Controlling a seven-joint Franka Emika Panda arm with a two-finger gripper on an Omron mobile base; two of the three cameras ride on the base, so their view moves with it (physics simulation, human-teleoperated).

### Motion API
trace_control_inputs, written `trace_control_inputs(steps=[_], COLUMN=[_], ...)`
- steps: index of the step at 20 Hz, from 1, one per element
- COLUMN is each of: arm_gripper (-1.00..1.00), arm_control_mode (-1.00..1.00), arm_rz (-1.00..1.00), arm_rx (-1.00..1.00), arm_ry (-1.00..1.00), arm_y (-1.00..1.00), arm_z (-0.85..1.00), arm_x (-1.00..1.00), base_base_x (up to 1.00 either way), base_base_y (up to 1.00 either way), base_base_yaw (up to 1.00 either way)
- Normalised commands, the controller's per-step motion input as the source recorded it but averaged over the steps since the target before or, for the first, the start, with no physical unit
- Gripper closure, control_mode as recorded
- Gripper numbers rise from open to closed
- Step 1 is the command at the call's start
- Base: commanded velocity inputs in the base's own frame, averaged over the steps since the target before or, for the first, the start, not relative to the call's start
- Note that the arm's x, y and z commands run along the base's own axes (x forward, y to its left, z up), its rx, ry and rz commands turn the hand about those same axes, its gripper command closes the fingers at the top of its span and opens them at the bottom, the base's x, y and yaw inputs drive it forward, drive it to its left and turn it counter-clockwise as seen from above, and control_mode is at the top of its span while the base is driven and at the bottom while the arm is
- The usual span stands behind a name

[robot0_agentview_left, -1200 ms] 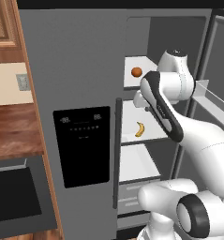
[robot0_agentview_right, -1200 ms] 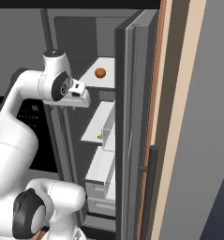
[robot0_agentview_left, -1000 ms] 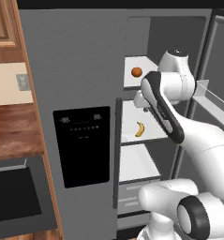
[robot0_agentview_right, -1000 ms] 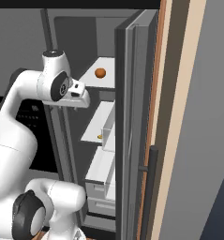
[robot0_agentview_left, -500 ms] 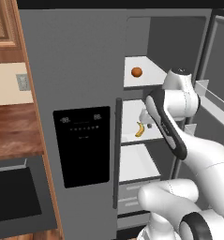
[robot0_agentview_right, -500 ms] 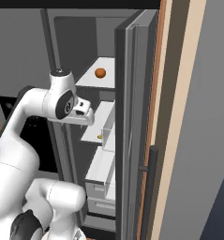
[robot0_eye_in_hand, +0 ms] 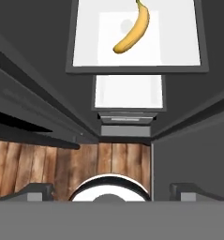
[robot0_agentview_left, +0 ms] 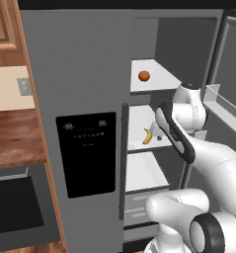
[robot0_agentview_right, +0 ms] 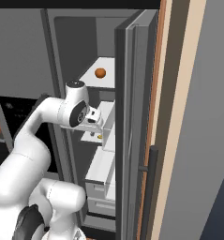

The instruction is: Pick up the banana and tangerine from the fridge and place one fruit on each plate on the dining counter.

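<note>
The grey fridge point(robot0_agentview_left: 85, 69) stands with its right door point(robot0_agentview_right: 132, 117) swung open. On an upper white shelf lies the tangerine point(robot0_agentview_left: 143, 75) point(robot0_agentview_right: 100, 72). One shelf lower lies the curved yellow banana point(robot0_agentview_left: 148, 136) point(robot0_eye_in_hand: 132, 29), a sliver of it also yellow at the shelf edge point(robot0_agentview_right: 100, 136). My gripper point(robot0_agentview_left: 158, 135) point(robot0_agentview_right: 96, 124) hangs just right of the banana at that shelf's front, pointing down. It is open, its fingertips point(robot0_eye_in_hand: 38, 190) wide apart with nothing between them. The plates and dining counter are out of view.
A black dispenser panel point(robot0_agentview_left: 87, 153) and a long vertical handle point(robot0_agentview_left: 123, 158) sit on the shut left door. Lower shelves and drawers point(robot0_eye_in_hand: 127, 93) lie under the banana's shelf. A door bin point(robot0_agentview_left: 223, 106) juts in close to my arm. The brown worktop point(robot0_agentview_left: 13, 136) is at left.
My arm has dropped from the tangerine's shelf level to the banana's shelf, bringing the hand down beside the banana. Neither fruit has moved.
</note>
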Motion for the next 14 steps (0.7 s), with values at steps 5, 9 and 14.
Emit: trace_control_inputs(steps=[5, 9, 14], arm_gripper=[-1.00, -1.00, -1.00], arm_control_mode=[-1.00, -1.00, -1.00], arm_rz=[0.00, -0.01, -0.03], arm_rx=[0.00, 0.00, 0.04], arm_ry=[0.01, 0.01, 0.03], arm_y=[0.00, 0.00, 0.00], arm_z=[-0.52, -0.37, -0.16], arm_x=[0.39, 0.46, 0.55], base_base_x=[0.00, 0.00, 0.00], base_base_y=[0.00, 0.00, 0.00], base_base_yaw=[0.00, 0.00, 0.00])
